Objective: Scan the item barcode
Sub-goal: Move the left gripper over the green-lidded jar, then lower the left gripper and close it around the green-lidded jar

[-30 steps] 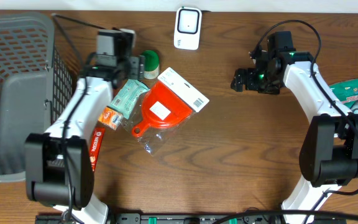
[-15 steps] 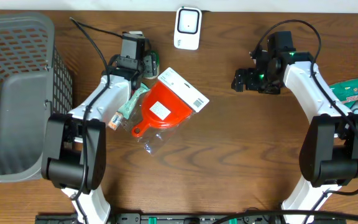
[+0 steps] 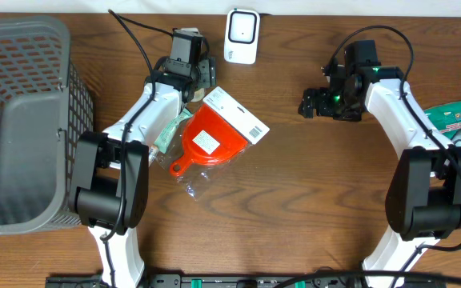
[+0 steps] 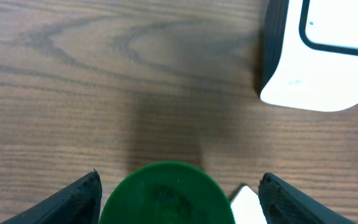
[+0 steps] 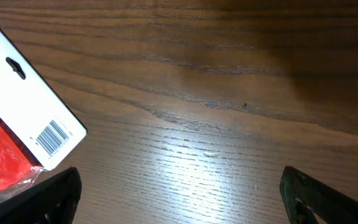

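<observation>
A grey mesh basket (image 3: 54, 48) stands at the far left of the wooden counter (image 3: 294, 224). Beside it the left arm reaches towards the back edge, passing over a teal packet (image 3: 166, 132). The left pincer (image 4: 180, 190) is spread wide and grips nothing. In its wrist view a round green cap (image 4: 157, 202) sits between the two fingertips, with bare wood ahead of it.

Just right of that cap lies a red dustpan pack (image 3: 210, 138), flat on the counter in clear wrap. Its white header card points up and to the right, and the barcode (image 3: 254, 130) faces upward at the card's right corner. The white scanner (image 3: 242, 35) rests at the back edge, near the left pincer and apart from the dustpan pack.

Well to the right, the right pincer (image 5: 182, 193) hangs over bare wood with its jaws wide apart and nothing between them. The barcoded card shows at the left of its wrist view. A green packet (image 3: 457, 120) lies at the far right edge
</observation>
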{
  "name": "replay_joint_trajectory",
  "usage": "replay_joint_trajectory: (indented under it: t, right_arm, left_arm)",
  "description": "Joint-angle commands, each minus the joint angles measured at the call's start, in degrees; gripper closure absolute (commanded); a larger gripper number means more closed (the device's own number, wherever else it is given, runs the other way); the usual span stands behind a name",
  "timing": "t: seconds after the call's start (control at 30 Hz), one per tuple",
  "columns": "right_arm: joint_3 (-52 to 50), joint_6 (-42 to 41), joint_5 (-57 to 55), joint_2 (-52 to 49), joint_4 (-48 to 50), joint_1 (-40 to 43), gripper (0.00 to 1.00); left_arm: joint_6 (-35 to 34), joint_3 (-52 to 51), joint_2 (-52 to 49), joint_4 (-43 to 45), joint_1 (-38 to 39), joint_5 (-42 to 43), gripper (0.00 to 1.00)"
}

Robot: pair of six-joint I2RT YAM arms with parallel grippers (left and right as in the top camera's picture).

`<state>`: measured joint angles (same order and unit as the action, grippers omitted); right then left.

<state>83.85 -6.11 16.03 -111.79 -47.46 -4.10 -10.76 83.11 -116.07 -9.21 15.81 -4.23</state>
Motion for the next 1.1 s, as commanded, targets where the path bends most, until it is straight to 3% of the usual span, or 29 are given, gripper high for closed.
replay_joint_trajectory:
  t: [0.0,0.67,0.73,0.8,1.0,1.07]
  right_arm:
    - [0.8,-0.7,-0.2,1.8,-0.1,0.0,0.01]
    - [0.8,-0.7,-0.2,1.8,-0.3,0.0,0.01]
    - [0.8,-0.7,-0.2,1.8,-0.4,0.0,0.01]
    - [0.8,-0.7,-0.2,1.8,-0.4,0.0,0.01]
    - [0.8,-0.7,-1.3,1.8,-0.7,0.0,0.01]
    - [0.8,-0.7,-1.8,1.8,-0.7,0.0,0.01]
  left_arm:
    - [-0.9,1.4,-1.6,-1.0,-0.1,0.5,0.19]
    - [-0.9,1.3,-3.5,-3.7,-0.1,0.6,0.20]
    - [-0.9,1.4,-3.5,-3.6,-0.1,0.6,0.30]
    - [-0.9,1.4,-3.5,-3.7,-0.1,0.6,0.47]
    - [-0.9,1.4,-3.5,-3.6,-0.1,0.7,0.72]
    - [-0.9,1.4,-3.5,-3.6,-0.1,1.7,0.72]
